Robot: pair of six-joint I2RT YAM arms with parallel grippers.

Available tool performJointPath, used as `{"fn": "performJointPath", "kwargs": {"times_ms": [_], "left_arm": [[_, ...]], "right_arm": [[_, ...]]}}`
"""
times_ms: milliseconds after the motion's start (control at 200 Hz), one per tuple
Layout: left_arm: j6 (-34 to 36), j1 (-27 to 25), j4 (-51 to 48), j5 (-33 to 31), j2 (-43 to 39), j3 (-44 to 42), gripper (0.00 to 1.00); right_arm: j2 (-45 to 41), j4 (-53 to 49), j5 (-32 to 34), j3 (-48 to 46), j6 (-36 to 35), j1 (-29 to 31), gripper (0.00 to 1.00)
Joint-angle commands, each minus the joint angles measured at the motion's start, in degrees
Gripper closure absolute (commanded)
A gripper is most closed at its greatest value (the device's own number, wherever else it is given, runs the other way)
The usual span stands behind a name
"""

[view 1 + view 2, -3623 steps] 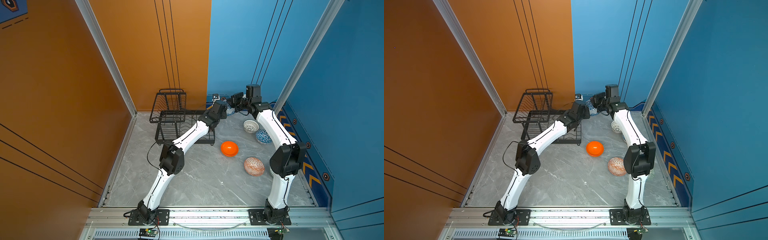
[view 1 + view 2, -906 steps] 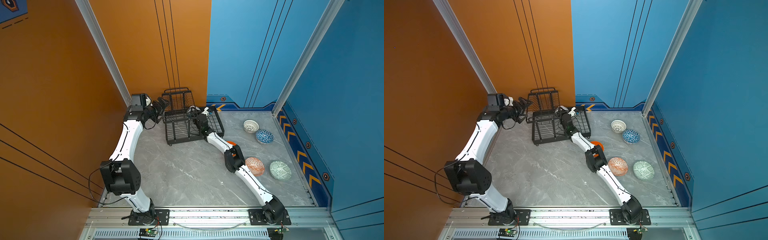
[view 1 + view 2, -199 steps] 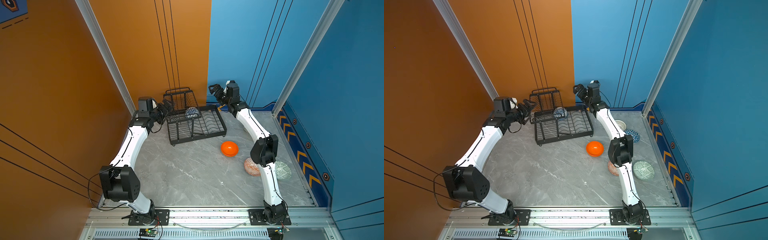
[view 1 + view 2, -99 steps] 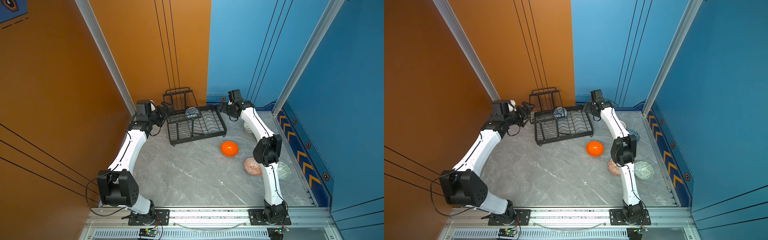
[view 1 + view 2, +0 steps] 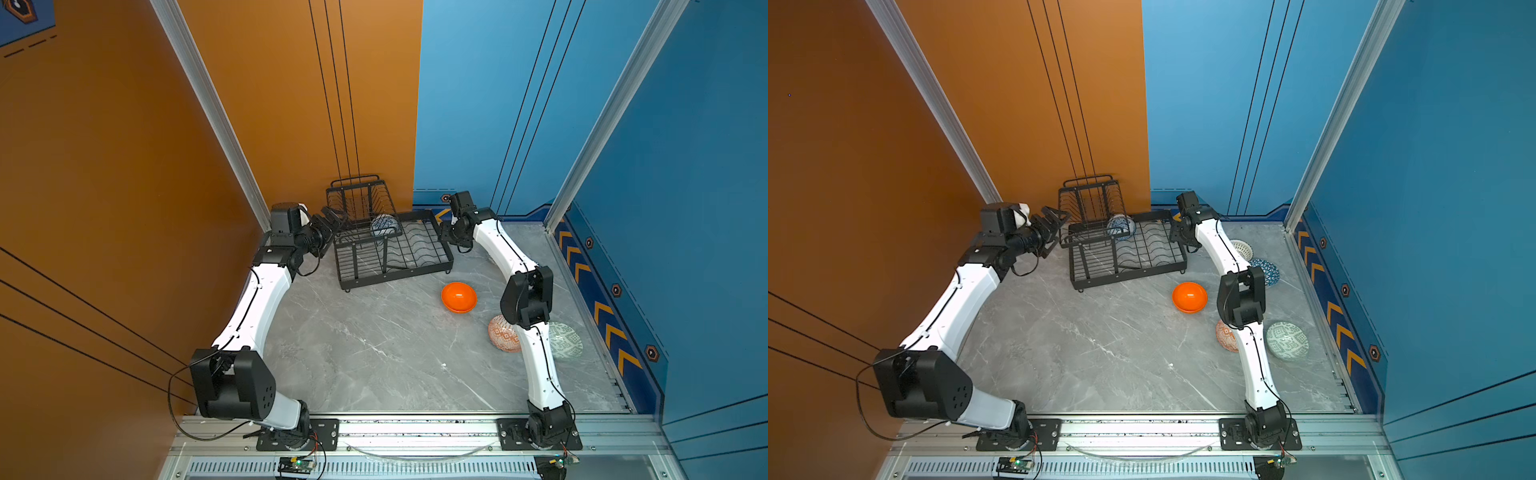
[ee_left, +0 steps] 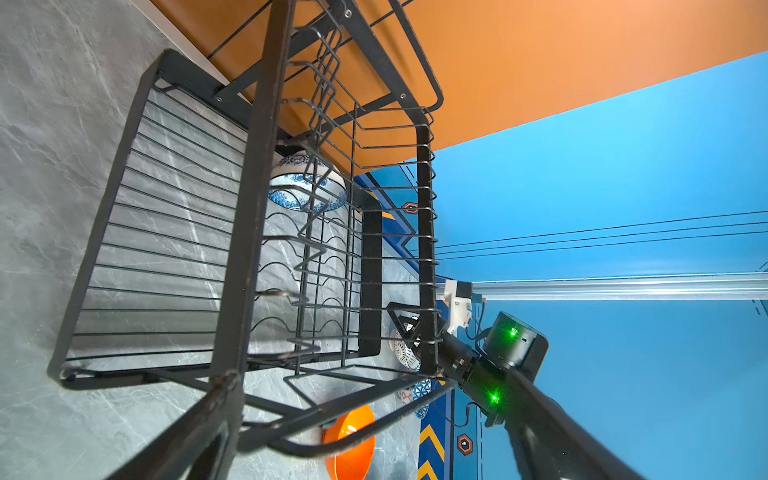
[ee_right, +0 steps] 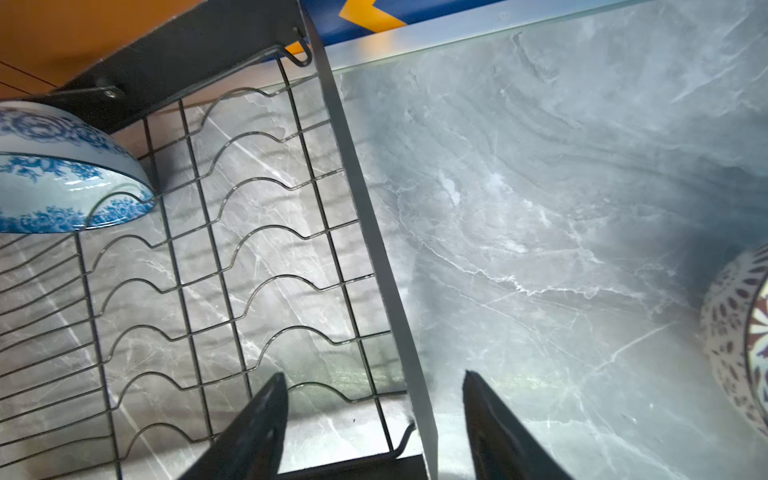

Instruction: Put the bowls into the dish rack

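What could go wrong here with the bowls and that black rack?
1. The right gripper straddles a side rim of the dish rack; a tug could shift the rack and topple the floral bowl tilted in its wires.
2. The right arm's elbow hangs over the orange-white bowl; dropping might knock it.

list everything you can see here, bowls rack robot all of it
dish rack: 1, black wire, back of table
floral bowl: 1, blue-white, in the rack's lower tray
glossy bowl: 1, orange, on table before rack
geometric bowl: 1, orange-white, front right of table
patterned bowl: 1, pale green, right of geometric bowl
lattice bowl: 1, white, back right of table
triangle bowl: 1, blue, beside lattice bowl
table: 1, grey marble
wall panels: orange left, blue right
left gripper: 1, black, open, at rack's left end
right gripper: 1, black, open, straddling rack's right rim
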Motion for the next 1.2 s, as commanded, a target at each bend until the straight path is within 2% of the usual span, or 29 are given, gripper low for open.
{"fn": "performJointPath", "kwargs": {"times_ms": [0, 480, 726, 906, 1196], "left_arm": [[0.7, 0.6, -4.0, 1.0, -1.3, -1.5, 0.02], [0.4, 0.5, -4.9, 1.0, -2.8, -4.6, 0.02], [0.5, 0.4, -4.8, 1.3, -2.3, -4.5, 0.02], [0.6, 0.2, -4.8, 1.3, -1.7, -4.1, 0.02], [0.5, 0.2, -4.9, 1.3, -2.9, -5.4, 0.02]], "right_arm": [[2.4, -1.9, 2.0, 0.7, -1.4, -0.2, 0.37], [7.4, -1.9, 3.7, 5.1, -2.0, 1.6, 0.60], [7.1, -1.9, 5.4, 5.4, -3.0, 2.2, 0.87], [6.4, -1.9, 5.9, 5.4, -4.4, 2.8, 1.00], [3.3, -0.8, 6.6, 3.0, -8.4, 4.8, 1.00]]}}
